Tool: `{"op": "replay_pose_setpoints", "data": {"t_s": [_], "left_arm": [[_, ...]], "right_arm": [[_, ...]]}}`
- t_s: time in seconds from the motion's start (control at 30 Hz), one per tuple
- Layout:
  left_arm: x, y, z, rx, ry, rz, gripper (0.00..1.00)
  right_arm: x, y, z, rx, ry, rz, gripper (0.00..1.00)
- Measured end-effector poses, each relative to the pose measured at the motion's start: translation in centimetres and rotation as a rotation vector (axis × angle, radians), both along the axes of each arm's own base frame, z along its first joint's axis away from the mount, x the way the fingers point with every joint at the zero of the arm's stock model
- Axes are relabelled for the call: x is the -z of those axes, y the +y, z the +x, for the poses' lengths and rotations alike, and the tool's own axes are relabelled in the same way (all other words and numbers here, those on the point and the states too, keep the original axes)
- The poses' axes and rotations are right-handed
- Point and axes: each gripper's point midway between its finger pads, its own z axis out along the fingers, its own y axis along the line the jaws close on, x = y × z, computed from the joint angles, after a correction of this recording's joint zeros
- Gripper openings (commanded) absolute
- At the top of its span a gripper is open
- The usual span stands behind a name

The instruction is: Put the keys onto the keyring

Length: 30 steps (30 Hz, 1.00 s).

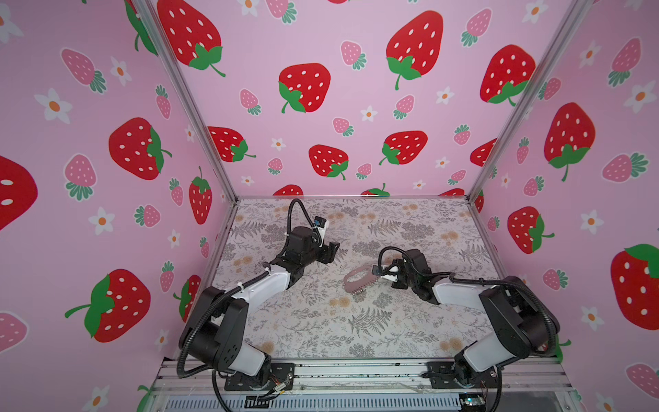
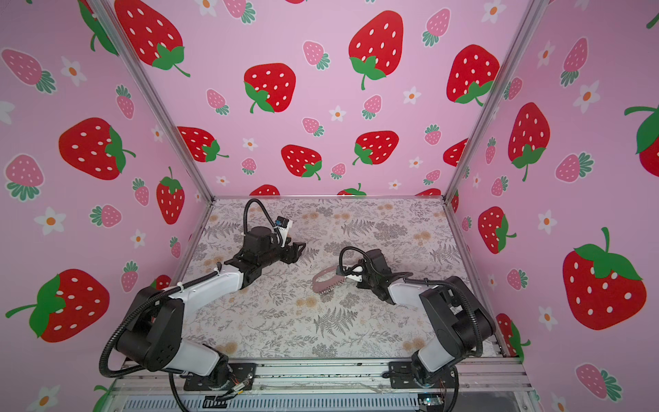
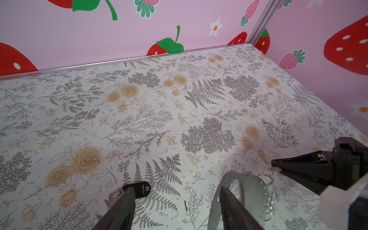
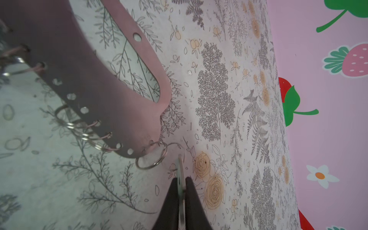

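At the threading step, our right claw [image 4: 181, 180] pinches the silver key [image 4: 180, 167] just beside the keyring's [image 4: 111, 103] end ring [image 4: 150, 157], our left claw [image 3: 177, 207] hangs released by the tagged key [image 3: 137, 189] on the bench [image 3: 179, 119] near the keyring, and next we must align key to ring.

Robot manipulation test cell, enclosed booth.
Three pink strawberry-print wall panels [image 1: 321, 42] set in aluminium framing [image 1: 192, 107] close in a worktop [image 1: 321, 321] papered with grey ferns and tan flowers; left arm [image 1: 264, 283] and right arm [image 1: 453, 292], black and white with exposed corrugated cabling, stand bolted on plates to a slotted metal rail [image 1: 356, 372] along the worktop's near edge.
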Motion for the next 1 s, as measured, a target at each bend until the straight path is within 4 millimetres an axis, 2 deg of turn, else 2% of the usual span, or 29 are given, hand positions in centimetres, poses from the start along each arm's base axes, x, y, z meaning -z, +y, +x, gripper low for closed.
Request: {"op": "replay_pose_setpoints", "data": {"t_s": [0.13,0.3,0.43,0.5,0.63,0.77,0.87,1.0], "left_arm": [[0.8,0.6,1.1,-0.026,0.063,-0.007,0.69],[1.9,1.6,1.4,-0.068,0.136,-0.012,0.71],[3.1,2.6,1.1,-0.117,0.221,0.001,0.71],[3.5,3.0,1.1,-0.14,0.254,0.011,0.71],[4.1,3.8,0.8,-0.185,0.315,0.038,0.68],[5.1,4.4,0.8,-0.211,0.366,0.074,0.63],[6.4,4.6,1.5,-0.222,0.412,0.12,0.61],[7.3,4.6,2.6,-0.241,0.453,0.178,0.59]], "right_arm": [[0.7,-1.6,0.9,0.032,-0.04,-0.059,0.17],[0.9,-3.4,2.1,0.095,-0.075,-0.109,0.28],[0.4,-4.3,2.7,0.144,-0.1,-0.128,0.35],[-0.5,-4.7,2.8,0.175,-0.118,-0.119,0.37],[-4.5,-5.1,2.7,0.258,-0.15,-0.004,0.38],[-9.6,-4.8,2.2,0.324,-0.156,0.199,0.42],[-12.4,-3.5,1.7,0.316,-0.119,0.347,0.42],[-14.8,-1.2,1.6,0.278,-0.03,0.503,0.41]]}}
